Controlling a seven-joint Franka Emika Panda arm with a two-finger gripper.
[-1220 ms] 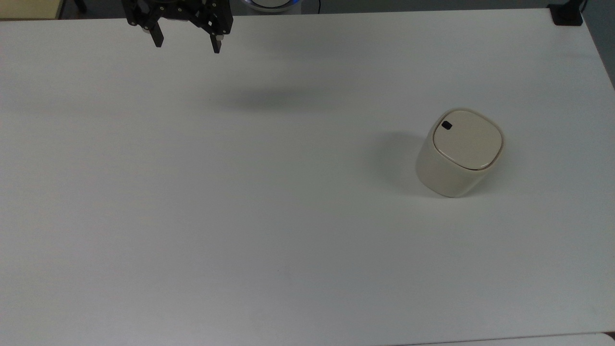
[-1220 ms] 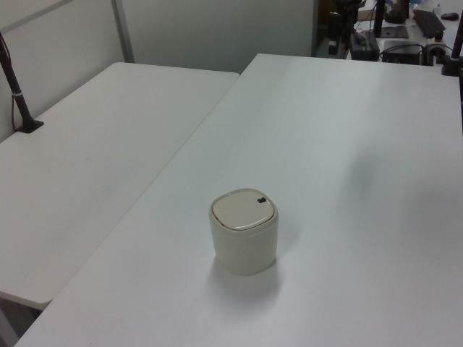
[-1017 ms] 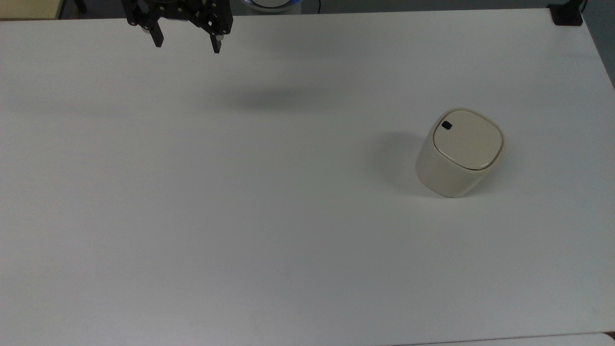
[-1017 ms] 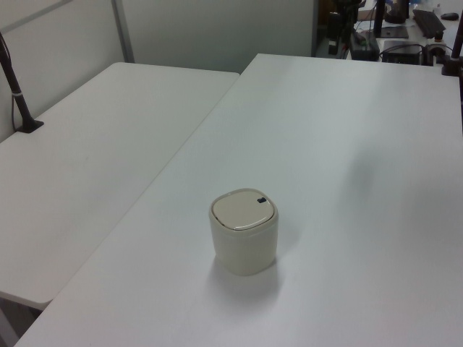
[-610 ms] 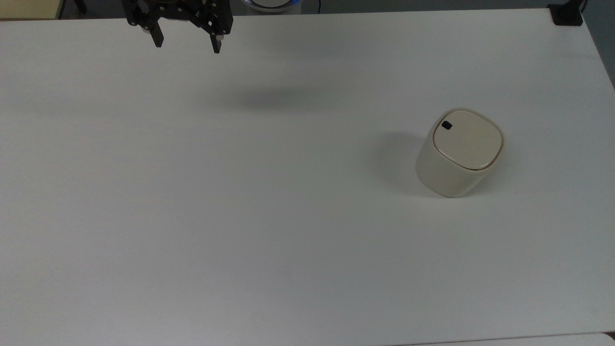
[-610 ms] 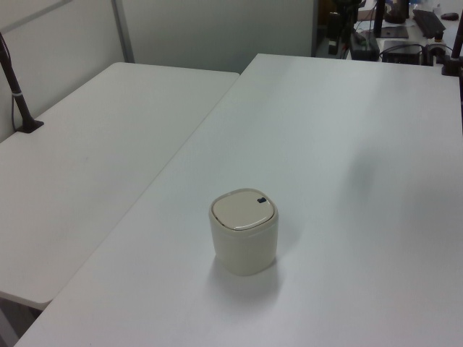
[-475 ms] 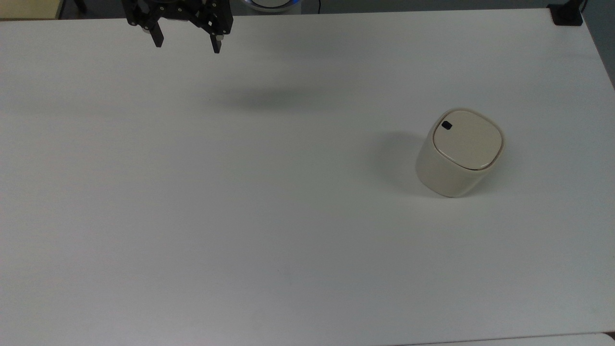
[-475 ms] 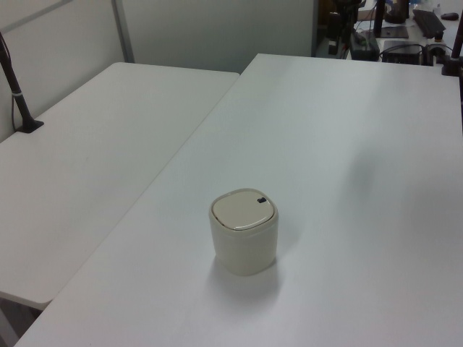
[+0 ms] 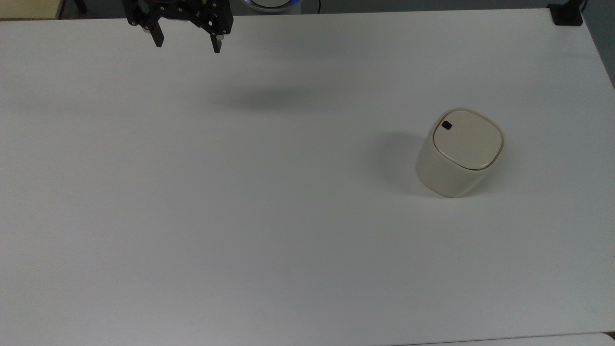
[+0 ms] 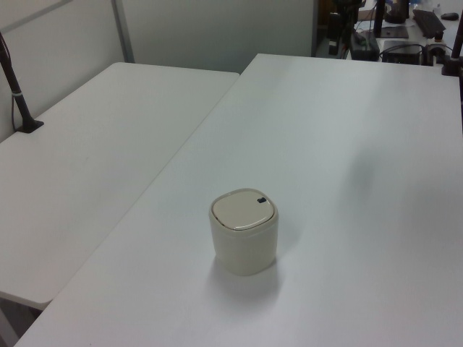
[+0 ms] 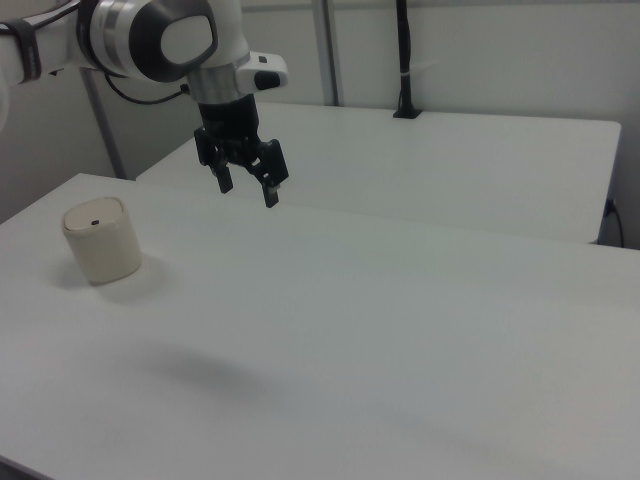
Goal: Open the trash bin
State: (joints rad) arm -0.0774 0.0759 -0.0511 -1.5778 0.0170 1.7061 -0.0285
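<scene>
While the gripper (image 9: 186,46) hangs at the upper left of the top view, its two black fingers (image 9: 157,38) point down and stand apart with nothing between them. It is above the table (image 9: 240,216) and does not touch it; a soft shadow (image 9: 269,100) lies on the tabletop to the right of the gripper and a little lower in the top view. Farther right in the top view, well apart from the gripper, the bin (image 9: 460,151) stands upright on the table. Its lid (image 9: 468,139) lies flat and closed on the rim, and the button (image 9: 446,126) sits at the lid's upper left corner.

Seen in the left view, a second table (image 10: 94,144) occupies the left side, edge to edge with the main table (image 10: 347,144). The bin (image 10: 244,231) stands near the middle of the left view, toward the bottom, with the lid (image 10: 242,210) shut and the button (image 10: 262,200) at the right of the lid.

Seen in the right view, the bin (image 11: 102,240) stands at the far left on the table (image 11: 350,350), with the button (image 11: 94,223) on top. To its right and higher, the arm (image 11: 150,35) reaches in from the upper left and carries the gripper (image 11: 247,190) in the air, fingers (image 11: 271,194) spread and empty. The gripper is well apart from the bin. A faint shadow (image 11: 195,368) marks the tabletop below it.
</scene>
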